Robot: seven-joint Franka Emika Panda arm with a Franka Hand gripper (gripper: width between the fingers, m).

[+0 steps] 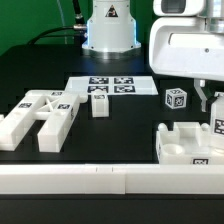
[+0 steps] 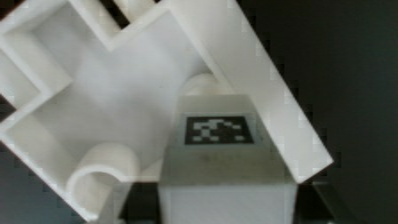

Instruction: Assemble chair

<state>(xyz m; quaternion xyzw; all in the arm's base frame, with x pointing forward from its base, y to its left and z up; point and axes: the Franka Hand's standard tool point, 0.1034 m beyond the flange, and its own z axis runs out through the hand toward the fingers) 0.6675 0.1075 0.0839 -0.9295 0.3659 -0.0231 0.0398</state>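
Note:
The chair is in loose white parts. A notched block [image 1: 188,143] lies at the exterior view's lower right. An H-shaped frame [image 1: 40,116] lies at the left, a short bar [image 1: 99,104] stands near the middle, and a small tagged cube [image 1: 176,98] sits behind the block. My gripper [image 1: 208,106] hangs over the block's far right end. In the wrist view the block [image 2: 125,95] fills the frame, with a tag [image 2: 219,130] on a separate grey piece. That piece runs between the two dark fingers of my gripper [image 2: 222,197], which press against both its sides.
The marker board [image 1: 110,87] lies flat at the back middle, in front of the arm's base [image 1: 108,35]. A long white rail [image 1: 100,181] runs along the table's front edge. The tabletop is black.

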